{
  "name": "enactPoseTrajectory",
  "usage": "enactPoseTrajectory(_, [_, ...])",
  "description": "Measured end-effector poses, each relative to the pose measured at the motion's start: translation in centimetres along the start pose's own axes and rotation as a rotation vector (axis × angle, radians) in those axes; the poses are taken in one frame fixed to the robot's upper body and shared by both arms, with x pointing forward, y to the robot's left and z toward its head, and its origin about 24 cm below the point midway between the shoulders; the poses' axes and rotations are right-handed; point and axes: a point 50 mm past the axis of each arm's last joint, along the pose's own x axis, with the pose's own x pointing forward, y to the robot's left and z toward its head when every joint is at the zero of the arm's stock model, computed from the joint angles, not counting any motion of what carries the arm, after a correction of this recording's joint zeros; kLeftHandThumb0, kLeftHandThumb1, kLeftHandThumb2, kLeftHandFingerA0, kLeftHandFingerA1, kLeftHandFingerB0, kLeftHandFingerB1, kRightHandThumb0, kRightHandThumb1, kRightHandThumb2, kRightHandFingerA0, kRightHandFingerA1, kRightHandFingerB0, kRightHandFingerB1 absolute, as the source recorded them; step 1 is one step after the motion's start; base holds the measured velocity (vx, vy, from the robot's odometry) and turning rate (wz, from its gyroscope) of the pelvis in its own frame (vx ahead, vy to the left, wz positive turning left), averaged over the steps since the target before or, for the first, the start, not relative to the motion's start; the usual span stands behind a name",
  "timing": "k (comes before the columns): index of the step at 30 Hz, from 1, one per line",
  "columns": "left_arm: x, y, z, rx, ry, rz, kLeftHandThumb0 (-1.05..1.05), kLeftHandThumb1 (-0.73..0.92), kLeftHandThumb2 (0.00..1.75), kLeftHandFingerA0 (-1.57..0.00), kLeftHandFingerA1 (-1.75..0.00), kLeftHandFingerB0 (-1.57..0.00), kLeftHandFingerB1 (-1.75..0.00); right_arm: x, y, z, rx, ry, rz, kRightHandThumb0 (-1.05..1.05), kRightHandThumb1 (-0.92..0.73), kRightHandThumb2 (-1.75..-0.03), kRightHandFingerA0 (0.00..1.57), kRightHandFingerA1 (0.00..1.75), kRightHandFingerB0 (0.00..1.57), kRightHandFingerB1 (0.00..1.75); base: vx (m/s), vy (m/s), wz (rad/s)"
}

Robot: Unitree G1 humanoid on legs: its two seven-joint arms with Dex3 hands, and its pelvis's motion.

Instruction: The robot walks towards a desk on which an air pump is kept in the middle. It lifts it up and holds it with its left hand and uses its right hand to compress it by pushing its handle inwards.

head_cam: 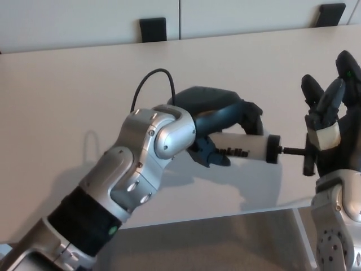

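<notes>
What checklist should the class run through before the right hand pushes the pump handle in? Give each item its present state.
1. Left hand wrapped around air pump: ok.
2. Pump lifted clear of desk: ok.
3. Rod extended, room to compress: no, already pushed in.
4. Right hand against handle: ok.
5. Palm squarely behind the handle: cannot tell.
6. Cable at left wrist clear of pump: ok.
</notes>
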Motion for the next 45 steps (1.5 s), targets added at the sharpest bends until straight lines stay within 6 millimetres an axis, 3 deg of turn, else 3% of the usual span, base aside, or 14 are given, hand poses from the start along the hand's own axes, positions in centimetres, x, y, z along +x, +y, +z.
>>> enactPoseTrajectory(5, [0.3,0.7,-3.0,-0.008,0.119,0.017,-0.10,0.77,0.47,-0.60,-1.75,-0.45,-1.45,0.1,-0.9,0.4,-0.003,-0.027,-0.028,-0.83,-0.80,-1.12,0.10,0.45,0.06,0.37,0.00,0.000,0.00])
enactPoseTrajectory(10, [0.7,0.4,-5.9,-0.026,0.234,0.010,-0.20,0.71,0.56,-0.61,-1.68,-0.59,-1.10,-0.6,-2.2,0.2,-0.009,-0.027,-0.057,-0.35,-0.53,-1.13,0.00,0.49,0.00,0.49,0.00,0.000,0.00])
enactPoseTrajectory(11, [0.8,0.3,-6.2,-0.027,0.249,0.011,-0.23,0.71,0.58,-0.62,-1.63,-0.70,-0.57,-0.8,-2.5,0.1,-0.012,-0.024,-0.063,-0.86,-0.91,-0.77,0.19,0.36,0.11,0.29,0.00,0.000,0.00])
enactPoseTrajectory(14, [1.1,0.0,-6.5,-0.017,0.264,0.019,-0.24,0.72,0.60,-0.64,-1.60,-0.74,-0.63,-1.1,-2.7,-0.1,-0.022,-0.024,-0.061,-0.85,-0.92,-0.77,0.19,0.36,0.11,0.29,0.00,0.000,0.00])
enactPoseTrajectory(16, [1.3,-0.1,-6.2,-0.010,0.258,0.026,-0.25,0.76,0.61,-0.68,-1.63,-0.70,-0.88,-1.3,-2.6,-0.2,-0.030,-0.026,-0.053,-0.36,-0.50,-1.12,0.00,0.49,0.00,0.49,0.00,0.000,0.00])
enactPoseTrajectory(17, [1.5,-0.1,-6.1,-0.007,0.255,0.028,-0.29,0.75,0.66,-0.74,-1.52,-0.67,-0.46,-1.3,-2.6,-0.2,-0.033,-0.029,-0.051,-0.82,-0.79,-1.13,0.10,0.45,0.04,0.37,0.00,0.000,0.00])
enactPoseTrajectory(22, [2.6,-0.3,-4.5,0.000,0.214,0.031,-0.31,0.74,0.65,-0.75,-1.53,-0.70,-0.48,-1.8,-2.1,0.3,-0.052,-0.059,-0.020,-0.82,-0.80,-1.13,0.10,0.45,0.04,0.37,0.00,0.000,0.00])
enactPoseTrajectory(24, [2.9,-0.3,-3.8,0.002,0.195,0.039,-0.32,0.69,0.63,-0.75,-1.47,-0.75,-0.48,-1.9,-2.0,0.4,-0.056,-0.072,-0.009,-0.85,-0.92,-0.78,0.19,0.35,0.10,0.28,0.00,0.000,0.00])
enactPoseTrajectory(25, [3.0,-0.2,-3.7,0.002,0.191,0.042,-0.51,0.68,0.60,-0.40,-0.60,-0.33,-0.32,-2.0,-2.0,0.5,-0.058,-0.075,-0.007,-0.36,-0.50,-1.11,0.00,0.49,0.00,0.50,0.00,0.000,0.00])
enactPoseTrajectory(26, [3.1,-0.3,-3.4,-0.003,0.183,0.045,-0.51,0.68,0.60,-0.40,-0.60,-0.33,-0.32,-2.1,-2.0,0.6,-0.060,-0.080,-0.005,-0.36,-0.50,-1.11,0.00,0.49,0.00,0.50,0.00,0.000,0.00])
enactPoseTrajectory(27, [3.4,-0.4,-3.0,-0.021,0.165,0.043,-0.92,0.55,0.91,0.00,0.00,0.00,-0.01,-2.2,-1.9,0.7,-0.062,-0.088,-0.001,-0.82,-0.79,-1.12,0.10,0.47,0.05,0.38,0.00,0.000,0.00])
enactPoseTrajectory(41, [3.5,-0.5,-1.3,-0.097,0.101,-0.076,-0.90,0.53,0.86,0.00,0.00,0.00,0.00,-3.1,-1.9,1.7,-0.074,-0.136,0.023,-0.83,-0.77,-1.11,0.13,0.46,0.06,0.36,0.00,0.000,0.00])
enactPoseTrajectory(42, [3.4,-0.4,-1.5,-0.097,0.105,-0.076,-0.91,0.53,0.87,0.00,0.00,0.00,0.00,-3.1,-1.9,1.8,-0.076,-0.142,0.025,-0.85,-0.92,-0.76,0.20,0.37,0.11,0.26,0.00,0.000,0.00])
enactPoseTrajectory(45, [3.1,0.0,-1.9,-0.096,0.117,-0.076,-0.92,0.53,0.89,0.00,0.00,0.00,-0.01,-3.3,-2.1,2.1,-0.082,-0.154,0.031,-0.86,-0.92,-0.75,0.22,0.37,0.11,0.26,0.00,0.000,0.00])
